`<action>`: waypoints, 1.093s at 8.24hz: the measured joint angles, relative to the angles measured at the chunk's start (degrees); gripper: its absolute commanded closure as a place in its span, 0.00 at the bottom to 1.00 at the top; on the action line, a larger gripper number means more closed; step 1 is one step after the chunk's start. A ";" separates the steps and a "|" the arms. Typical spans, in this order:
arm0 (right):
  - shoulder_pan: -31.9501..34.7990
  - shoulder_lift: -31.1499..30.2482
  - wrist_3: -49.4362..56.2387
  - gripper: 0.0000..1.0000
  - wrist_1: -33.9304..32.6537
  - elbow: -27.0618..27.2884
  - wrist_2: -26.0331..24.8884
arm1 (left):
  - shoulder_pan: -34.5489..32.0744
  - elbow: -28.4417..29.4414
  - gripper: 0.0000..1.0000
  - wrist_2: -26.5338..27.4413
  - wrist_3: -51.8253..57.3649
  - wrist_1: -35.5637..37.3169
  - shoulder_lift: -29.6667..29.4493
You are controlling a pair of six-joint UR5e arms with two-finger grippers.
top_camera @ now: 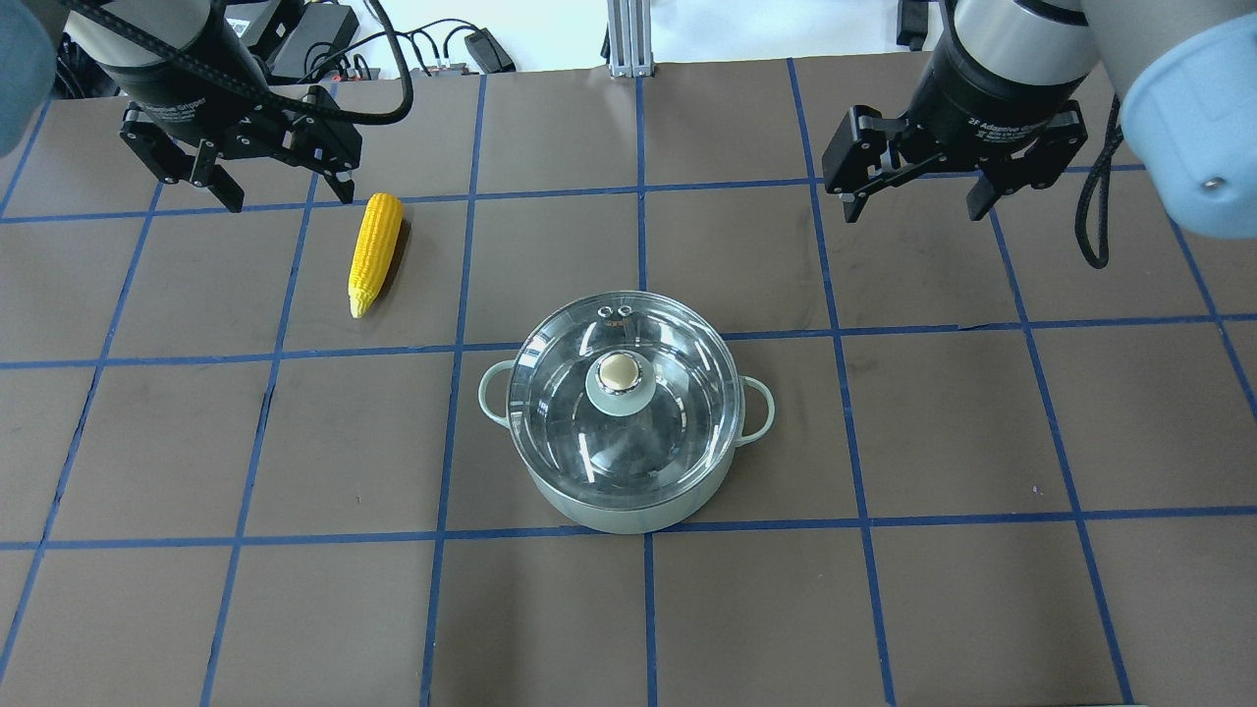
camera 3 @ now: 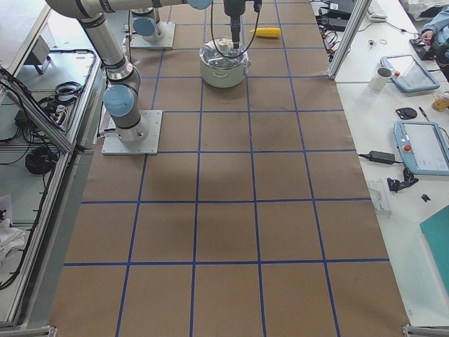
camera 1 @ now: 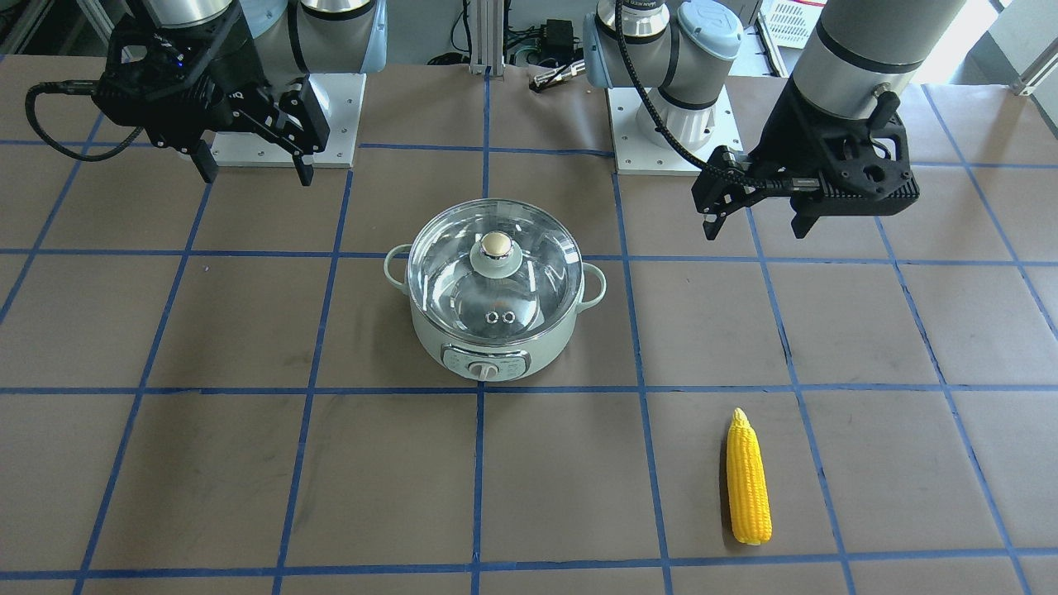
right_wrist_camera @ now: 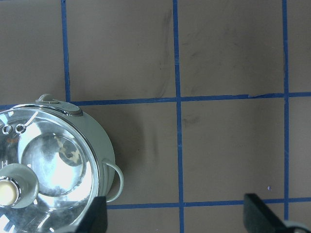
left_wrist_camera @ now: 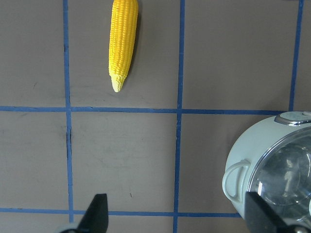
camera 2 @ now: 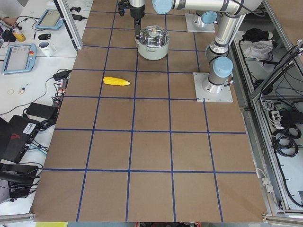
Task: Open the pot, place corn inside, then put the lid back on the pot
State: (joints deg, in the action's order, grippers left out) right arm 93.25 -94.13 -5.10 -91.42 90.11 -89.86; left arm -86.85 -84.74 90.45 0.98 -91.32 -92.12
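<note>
The brown worktop [top_camera: 884, 609] is gridded with blue tape lines [top_camera: 643, 187], and cables [top_camera: 432, 49] trail past its top edge in the overhead view. Only the side views show the white benches [camera 2: 28, 82] alongside it, carrying tablets [camera 2: 18, 56] and a mug [camera 2: 46, 47]. The pot [top_camera: 628, 506] stands near the middle of the overhead frame with the lid [top_camera: 678, 422] seated on it, knob [top_camera: 619, 370] up. The front-facing view shows the pot's control dial [camera 1: 488, 370], facing the bottom of that frame; it cannot be seen from overhead. The corn [top_camera: 375, 250] lies flat in the upper left of the overhead frame, well apart from the pot, with its pointed end toward the bottom of the frame. The left pincer [top_camera: 291, 196] hangs near the corn's blunt end, spread wide and holding nothing. The right pincer [top_camera: 915, 211], in the upper right, is likewise wide and empty. Its wrist view shows the lidded pot at lower left.
</note>
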 measured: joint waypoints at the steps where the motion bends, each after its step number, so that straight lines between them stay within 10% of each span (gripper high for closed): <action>1: 0.00 0.00 0.00 0.00 0.01 0.03 0.03 | 0.01 0.01 0.00 0.00 0.15 0.00 -0.03; 9: 0.10 0.66 -0.08 0.00 0.08 0.11 -0.04 | 2.67 -0.11 0.00 0.66 4.94 13.05 -9.69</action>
State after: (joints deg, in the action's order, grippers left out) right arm 93.35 -93.47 -5.18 -91.34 90.22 -89.90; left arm -84.18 -84.85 91.11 5.93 -78.27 -101.81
